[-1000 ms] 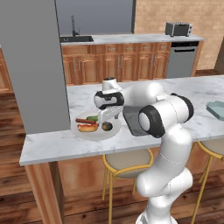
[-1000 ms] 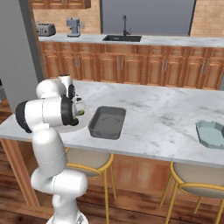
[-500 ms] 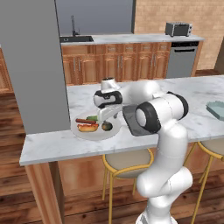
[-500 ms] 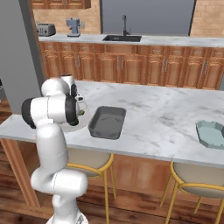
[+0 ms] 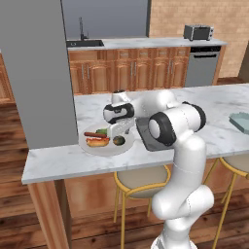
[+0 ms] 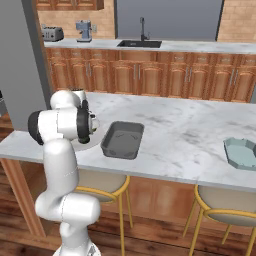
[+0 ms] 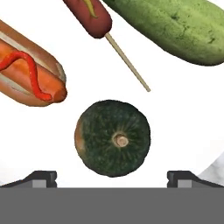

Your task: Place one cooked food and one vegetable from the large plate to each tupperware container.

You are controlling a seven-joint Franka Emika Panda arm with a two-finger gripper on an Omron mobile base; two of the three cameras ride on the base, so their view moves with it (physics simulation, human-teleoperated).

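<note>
The dark green squash (image 7: 113, 138) sits on the large plate (image 5: 104, 148), and we have dropped our end effector (image 7: 112, 176) closer over it, open and straddling it, nearly ready to grasp for the dark grey container (image 6: 123, 140).

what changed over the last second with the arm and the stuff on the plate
The gripper has come down closer over the large plate, its open fingers now either side of the dark green squash. Nothing is gripped yet. The hot dog, corn dog, cucumber and dark grey container stayed put.
</note>
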